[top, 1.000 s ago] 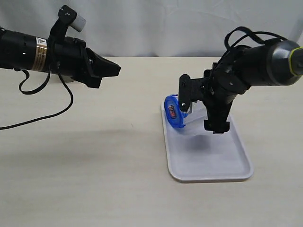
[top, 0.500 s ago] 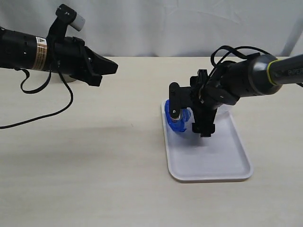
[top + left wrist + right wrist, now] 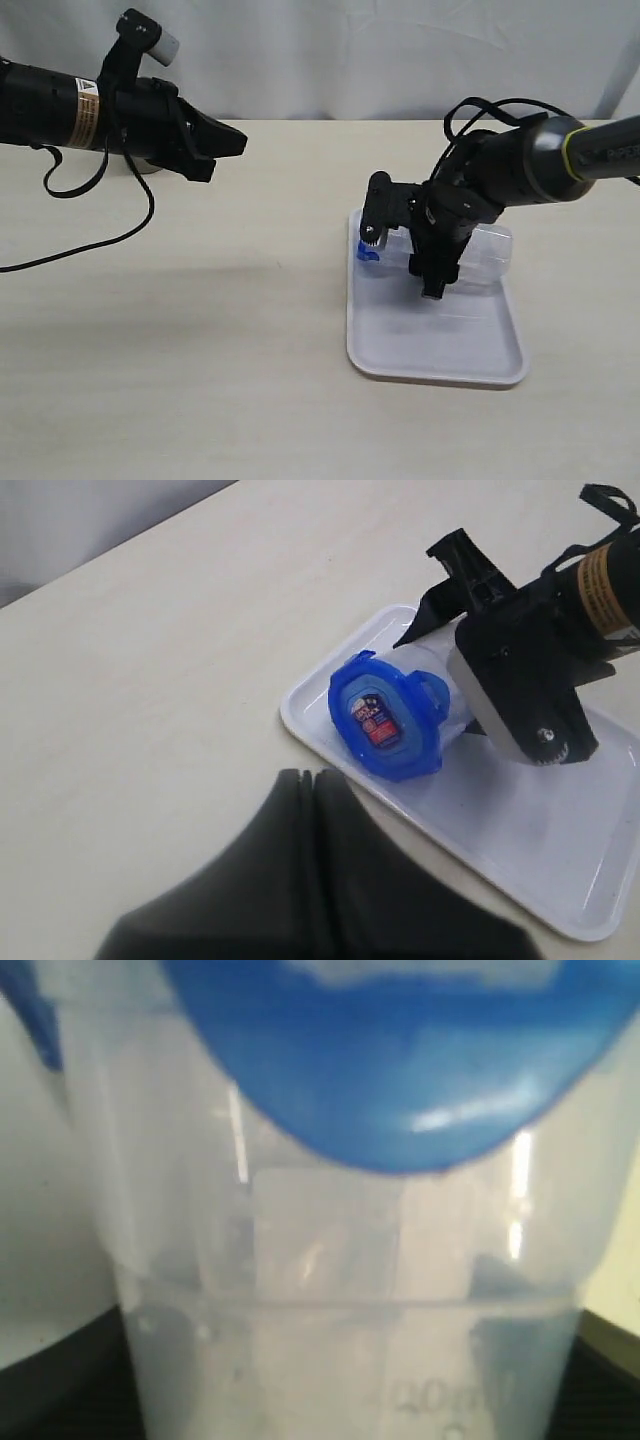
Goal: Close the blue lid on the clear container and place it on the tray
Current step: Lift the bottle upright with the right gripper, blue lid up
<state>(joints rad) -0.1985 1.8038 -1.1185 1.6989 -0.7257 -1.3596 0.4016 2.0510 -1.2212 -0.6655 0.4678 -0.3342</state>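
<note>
Container (image 3: 485, 250) lies sideways on tray (image 3: 430, 352), lid (image 3: 385, 715) toward my closed, distant left gripper (image 3: 238, 146); my right gripper (image 3: 402, 262) straddles its body, pinching or not I cannot tell.

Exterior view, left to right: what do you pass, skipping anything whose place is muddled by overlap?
Left arm → blue lid → clear container. The tray and the right arm span these, so they are left out.

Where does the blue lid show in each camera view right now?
Exterior: the blue lid shows near the far left corner of the tray, mostly hidden.
Left wrist: the blue lid is mid-picture, sticker facing the camera.
Right wrist: a close blue patch; lid or label, cannot tell.
Shared landmark: the clear container, lying on the tray.
</note>
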